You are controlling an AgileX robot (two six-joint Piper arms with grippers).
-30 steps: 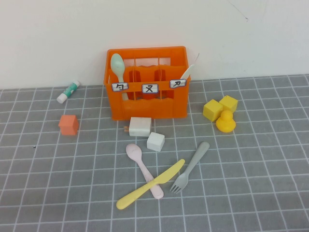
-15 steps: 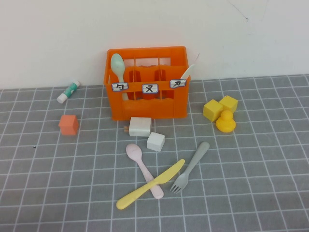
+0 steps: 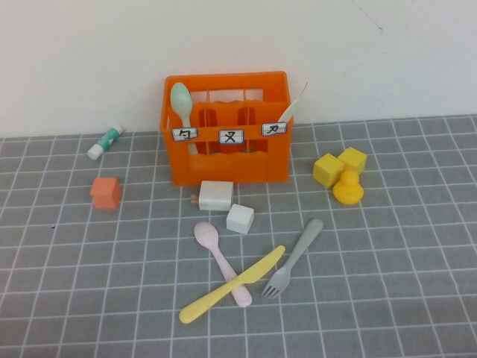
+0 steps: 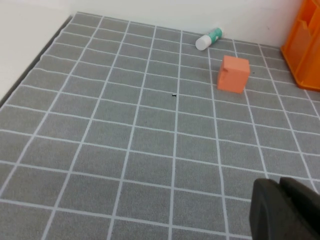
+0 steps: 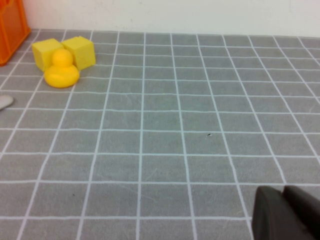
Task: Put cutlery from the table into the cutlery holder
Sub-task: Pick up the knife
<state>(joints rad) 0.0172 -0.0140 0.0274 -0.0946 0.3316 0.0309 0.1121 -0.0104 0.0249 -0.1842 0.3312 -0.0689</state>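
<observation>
Neither arm shows in the high view. Left gripper (image 4: 287, 210) appears only as a dark edge in the corner of its own wrist view, low over bare table (image 4: 125, 150); right gripper (image 5: 290, 212) likewise in its wrist view. The fingers of both are together, holding nothing. Ahead of the left gripper, well apart: small orange cube (image 4: 233, 74), white-and-green tube (image 4: 208, 39) beyond it, corner of the cutlery holder (image 4: 302, 45) off to the far side. Ahead of the right gripper, well apart: yellow duck (image 5: 61, 70) touching two yellow blocks (image 5: 65, 51), and the tip of the grey fork (image 5: 4, 102) at the frame edge. High view: cutlery holder (image 3: 227, 127) against the wall, mint-green spoon (image 3: 181, 101) standing in its left compartment, white knife (image 3: 289, 112) leaning in the right one. Three pieces not yet loaded: pink spoon (image 3: 221, 261), yellow knife (image 3: 231, 285) lying across it, grey fork (image 3: 293, 258) with tines touching or just beside the knife blade. Two white blocks (image 3: 226, 206) sit between these and the holder. Judged risks: lifting the spoon first would drag the knife resting on it; closing on the knife may nudge the fork; a low carry toward the holder could clip the white blocks.
</observation>
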